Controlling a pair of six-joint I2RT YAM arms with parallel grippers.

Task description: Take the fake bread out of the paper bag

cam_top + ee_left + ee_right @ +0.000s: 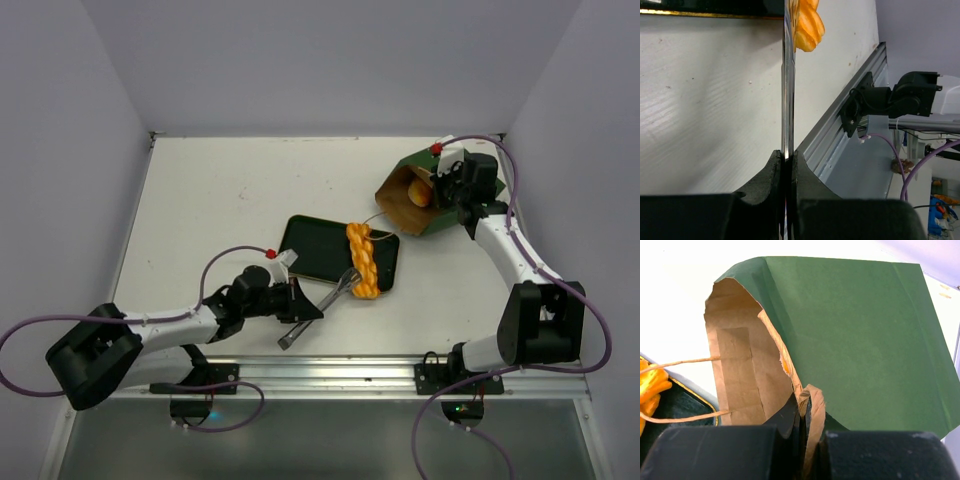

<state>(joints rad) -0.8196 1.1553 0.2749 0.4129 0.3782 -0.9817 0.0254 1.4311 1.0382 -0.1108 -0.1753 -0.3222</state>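
The green paper bag (432, 205) lies on its side at the far right of the counter (220, 190), its brown-lined mouth gaping toward the tray (320, 248); an orange roll (421, 195) sits inside it, seen in the right wrist view only as a sliver of orange (785, 368) behind the torn rim. The right jaws pinch a folded bit of that rim tight; two thin string handles (680, 361) trail from the mouth toward the tray. An orange braided loaf (365, 262) lies out of the bag across the right end of the black tray, its near end hanging past the tray's edge over the counter. The left jaws are clamped narrow on a pair of metal tongs (318, 297); the tongs' tips reach just beside the loaf; whether they touch it I cannot tell.
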